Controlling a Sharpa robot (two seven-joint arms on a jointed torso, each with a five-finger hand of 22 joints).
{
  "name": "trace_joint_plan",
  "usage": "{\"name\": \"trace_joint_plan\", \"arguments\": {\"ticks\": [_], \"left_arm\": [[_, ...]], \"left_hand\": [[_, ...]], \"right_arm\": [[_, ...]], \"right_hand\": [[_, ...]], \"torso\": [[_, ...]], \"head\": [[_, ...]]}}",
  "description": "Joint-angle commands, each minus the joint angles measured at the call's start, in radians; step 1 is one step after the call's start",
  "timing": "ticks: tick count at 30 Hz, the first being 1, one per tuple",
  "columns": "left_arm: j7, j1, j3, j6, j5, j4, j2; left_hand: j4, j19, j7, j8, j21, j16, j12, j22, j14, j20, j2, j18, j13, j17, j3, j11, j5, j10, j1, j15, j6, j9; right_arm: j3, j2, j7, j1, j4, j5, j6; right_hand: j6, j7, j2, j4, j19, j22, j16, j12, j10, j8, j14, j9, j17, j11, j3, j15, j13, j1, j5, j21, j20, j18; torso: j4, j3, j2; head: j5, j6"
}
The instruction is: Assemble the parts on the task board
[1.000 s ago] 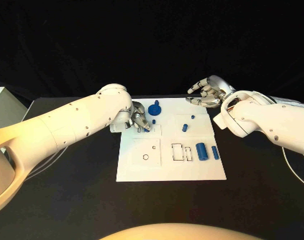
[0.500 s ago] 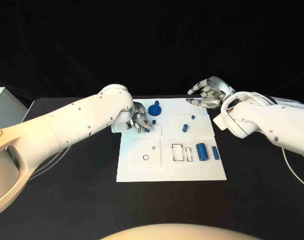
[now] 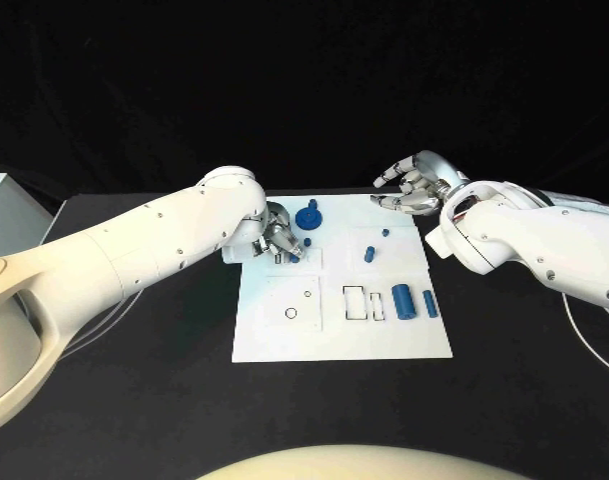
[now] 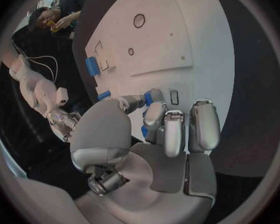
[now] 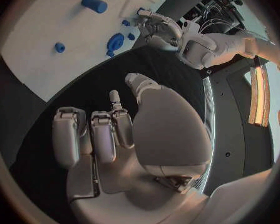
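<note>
Head view first: the left silver hand (image 3: 281,240) sits low over the far left part of the flat white task board (image 3: 333,340), fingers bunched on a small blue peg (image 3: 291,256). Against a second ago it has barely shifted, so I'd say it is mid-insertion, fine-tuning, not travelling. Just beyond it stands the blue round knobbed part (image 3: 309,215); two short blue cylinders (image 3: 414,301) lie on the board's right side. The right silver hand (image 3: 415,188) hovers off the board's far right corner, unchanged.

Left wrist view: the fingers (image 4: 171,129) curl down toward the board, with blue showing between thumb and fingers. It pinches the peg.

Right wrist view: the right hand's fingers (image 5: 90,134) are loosely curled over black table (image 5: 152,64), nothing in them, waiting its turn by my reckoning.
</note>
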Motion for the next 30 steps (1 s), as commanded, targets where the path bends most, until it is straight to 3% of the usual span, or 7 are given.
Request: {"name": "trace_joint_plan", "arguments": {"ticks": [1, 4, 5, 8, 14, 25, 30], "left_arm": [[-0.003, -0.005, -0.003, 0.014, -0.005, -0.002, 0.003], [-0.003, -0.005, -0.003, 0.013, -0.007, -0.002, 0.002], [-0.003, -0.005, -0.003, 0.013, -0.007, -0.002, 0.002], [-0.003, -0.005, -0.003, 0.012, -0.009, -0.002, 0.002], [-0.003, -0.005, -0.003, 0.014, -0.012, 0.0, 0.0], [-0.002, -0.006, -0.003, 0.013, -0.016, 0.01, -0.01], [-0.001, -0.007, -0.003, 0.004, -0.022, 0.019, -0.017]], "left_hand": [[0.002, 0.009, -0.068, -0.006, 0.005, 0.004, 0.001, 0.001, 0.105, -0.001, -0.008, -0.011, 0.001, 0.263, -0.009, -0.004, -0.002, 0.002, -0.004, -0.006, 0.073, 0.001], [0.01, 0.008, -0.068, -0.009, 0.005, 0.004, -0.001, 0.0, 0.105, -0.002, -0.014, -0.011, 0.0, 0.263, -0.026, -0.005, -0.004, 0.002, -0.01, -0.006, 0.074, 0.003], [0.028, 0.008, -0.068, -0.011, 0.004, 0.004, -0.002, 0.0, 0.105, -0.002, -0.027, -0.011, 0.0, 0.263, -0.061, -0.004, -0.009, 0.002, -0.025, -0.006, 0.076, 0.004], [0.049, 0.009, -0.069, -0.017, 0.003, 0.004, -0.004, 0.0, 0.105, -0.003, -0.036, -0.011, -0.001, 0.263, -0.118, -0.006, -0.014, 0.001, -0.035, -0.007, 0.078, 0.008], [0.052, 0.008, -0.069, -0.026, 0.002, 0.004, -0.006, -0.001, 0.105, -0.004, -0.052, -0.01, 0.0, 0.263, -0.199, -0.006, -0.021, 0.0, -0.066, -0.008, 0.079, 0.01], [0.053, 0.009, -0.069, -0.031, 0.001, 0.004, -0.008, 0.0, 0.105, -0.004, -0.069, -0.01, -0.003, 0.263, -0.243, -0.006, -0.027, -0.002, -0.071, -0.008, 0.078, 0.013], [0.054, 0.009, -0.07, -0.034, 0.0, 0.004, -0.009, 0.0, 0.105, -0.004, -0.071, -0.01, -0.003, 0.263, -0.268, -0.006, -0.045, -0.003, -0.077, -0.008, 0.078, 0.014]], "right_arm": [[0.001, 0.001, 0.006, -0.001, 0.0, -0.001, 0.012], [0.001, 0.0, 0.007, -0.001, 0.0, -0.001, 0.011], [0.001, 0.0, 0.007, -0.002, 0.0, -0.001, 0.011], [0.001, 0.0, 0.008, -0.002, 0.0, 0.0, 0.011], [0.001, -0.001, 0.008, -0.002, 0.001, 0.0, 0.01], [0.001, -0.003, 0.01, -0.002, 0.001, 0.002, 0.008], [0.001, -0.004, 0.01, -0.003, 0.002, 0.002, 0.007]], "right_hand": [[-0.005, -0.001, 0.003, 0.002, 0.048, 0.123, -0.005, -0.005, -0.008, 0.0, 0.093, 0.001, 0.214, 0.001, 0.002, 0.002, 0.129, -0.008, 0.005, -0.003, 0.007, -0.008], [-0.005, -0.001, 0.003, 0.002, 0.048, 0.123, -0.005, -0.005, -0.008, 0.0, 0.093, 0.001, 0.214, 0.001, 0.002, 0.002, 0.129, -0.008, 0.005, -0.003, 0.007, -0.008], [-0.005, -0.001, 0.003, 0.002, 0.048, 0.123, -0.005, -0.005, -0.008, 0.0, 0.093, 0.001, 0.214, 0.001, 0.002, 0.002, 0.129, -0.008, 0.005, -0.003, 0.007, -0.008], [-0.005, -0.001, 0.003, 0.002, 0.048, 0.123, -0.005, -0.005, -0.008, 0.0, 0.093, 0.001, 0.214, 0.001, 0.002, 0.002, 0.129, -0.008, 0.005, -0.003, 0.007, -0.008], [-0.005, -0.001, 0.003, 0.002, 0.048, 0.123, -0.005, -0.005, -0.008, 0.0, 0.093, 0.001, 0.214, 0.001, 0.002, 0.002, 0.129, -0.008, 0.005, -0.003, 0.007, -0.008], [-0.005, -0.001, 0.002, 0.002, 0.047, 0.122, -0.005, -0.004, -0.007, 0.001, 0.092, 0.001, 0.212, 0.001, 0.003, 0.002, 0.13, -0.009, 0.006, -0.004, 0.007, -0.007], [-0.005, -0.001, 0.002, 0.002, 0.047, 0.122, -0.005, -0.004, -0.007, 0.001, 0.092, 0.001, 0.212, 0.001, 0.003, 0.002, 0.13, -0.009, 0.006, -0.004, 0.007, -0.007]], "torso": [[0.0003, 0.0001, -0.001], [-0.0002, -0.0003, -0.002], [-0.0002, -0.0002, -0.002], [-0.0001, -0.0001, -0.002], [-0.0004, -0.0001, -0.002], [-0.0004, -0.0001, -0.002], [-0.0012, -0.0003, -0.001]], "head": [[0.0, -0.003], [0.0, -0.004], [0.0, -0.004], [-0.001, -0.004], [-0.002, -0.004], [-0.002, -0.003], [-0.002, -0.002]]}}
